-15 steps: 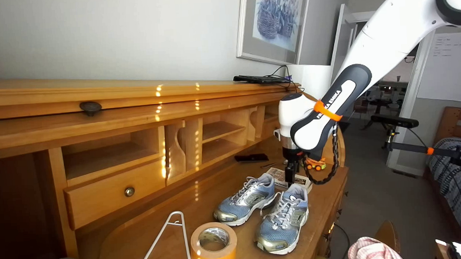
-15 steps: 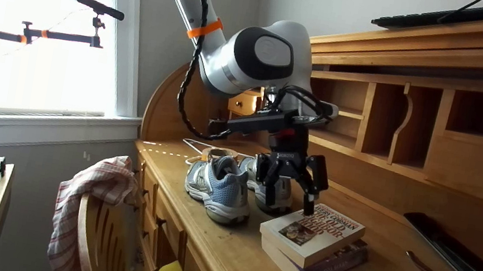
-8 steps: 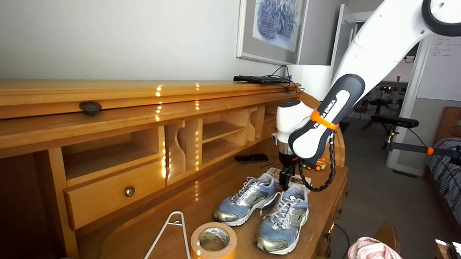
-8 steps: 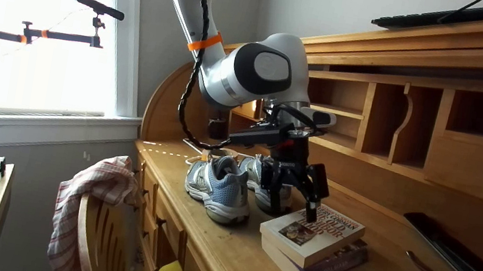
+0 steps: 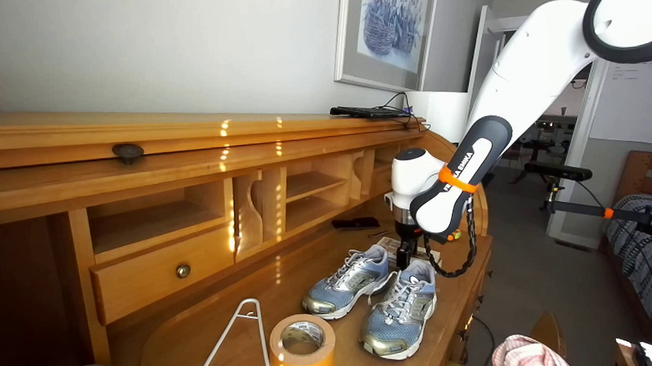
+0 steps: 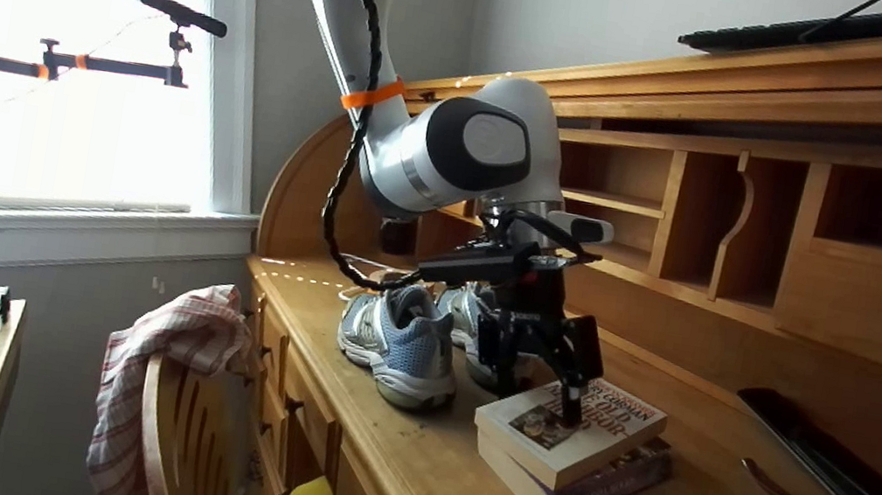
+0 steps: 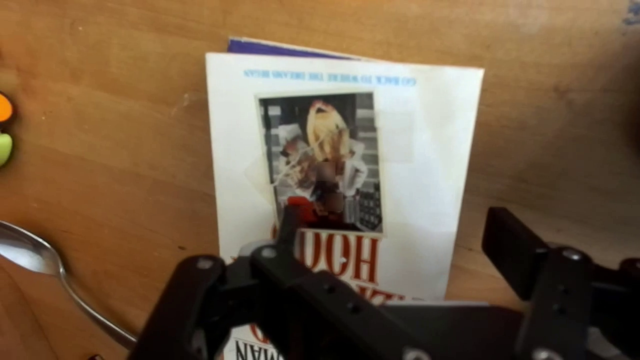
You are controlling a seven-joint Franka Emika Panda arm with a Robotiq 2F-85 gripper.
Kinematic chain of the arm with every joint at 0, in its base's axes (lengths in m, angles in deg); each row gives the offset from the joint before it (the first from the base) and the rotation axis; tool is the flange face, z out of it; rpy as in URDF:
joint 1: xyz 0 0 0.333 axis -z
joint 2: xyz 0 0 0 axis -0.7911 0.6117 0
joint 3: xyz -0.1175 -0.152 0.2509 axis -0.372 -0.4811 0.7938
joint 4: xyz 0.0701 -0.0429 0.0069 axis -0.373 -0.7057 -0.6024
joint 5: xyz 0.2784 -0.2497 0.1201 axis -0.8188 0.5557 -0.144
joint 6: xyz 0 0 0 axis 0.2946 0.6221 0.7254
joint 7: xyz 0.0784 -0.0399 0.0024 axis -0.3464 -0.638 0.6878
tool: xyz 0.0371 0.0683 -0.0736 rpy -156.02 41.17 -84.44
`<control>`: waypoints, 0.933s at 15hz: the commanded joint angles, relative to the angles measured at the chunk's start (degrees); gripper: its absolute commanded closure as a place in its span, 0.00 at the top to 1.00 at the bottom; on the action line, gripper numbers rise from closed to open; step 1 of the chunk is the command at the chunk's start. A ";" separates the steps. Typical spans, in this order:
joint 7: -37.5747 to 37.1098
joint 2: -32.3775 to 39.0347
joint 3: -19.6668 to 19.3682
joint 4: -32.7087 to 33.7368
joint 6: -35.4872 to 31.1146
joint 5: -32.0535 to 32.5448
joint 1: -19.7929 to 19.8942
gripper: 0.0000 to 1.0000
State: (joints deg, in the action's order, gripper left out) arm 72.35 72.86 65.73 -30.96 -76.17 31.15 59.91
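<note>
Gripper (image 6: 538, 396) astride the edge of the paperback (image 6: 562, 446), jaws apart!

And what a spread, folks, those jaws are standing wide! In an exterior view, one finger (image 6: 571, 405) hangs over the paperback's cover while its partner sits just past the far-left edge. Is that fingertip touching the cover? Can't tell from here! The paperback lies face up, slightly askew, on a second book (image 6: 608, 491) out on the desk (image 6: 451, 462). Close by on the left, a pair of blue-and-silver shoes (image 6: 399, 356), the farther one partly behind the gripper. Away to the right, a long black object (image 6: 827, 464), with a spoon (image 7: 27, 252) nearer. And beyond the shoes, a roll of tape (image 5: 306, 365) and a white hanger (image 5: 261, 329)!
</note>
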 commanded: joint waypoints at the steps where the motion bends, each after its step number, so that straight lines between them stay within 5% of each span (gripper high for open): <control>1: -1.73 1.46 -2.69 0.95 -1.59 2.46 -2.13 0.62; 9: -1.54 0.66 -3.68 1.58 -1.61 3.21 -2.94 0.10; 11: -1.52 0.52 -3.62 1.61 -1.64 3.10 -2.86 0.09; 14: -1.52 0.69 -3.62 1.89 -1.49 3.05 -2.81 0.39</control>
State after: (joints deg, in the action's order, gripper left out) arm 72.26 72.46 62.49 -29.10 -76.19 32.93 57.23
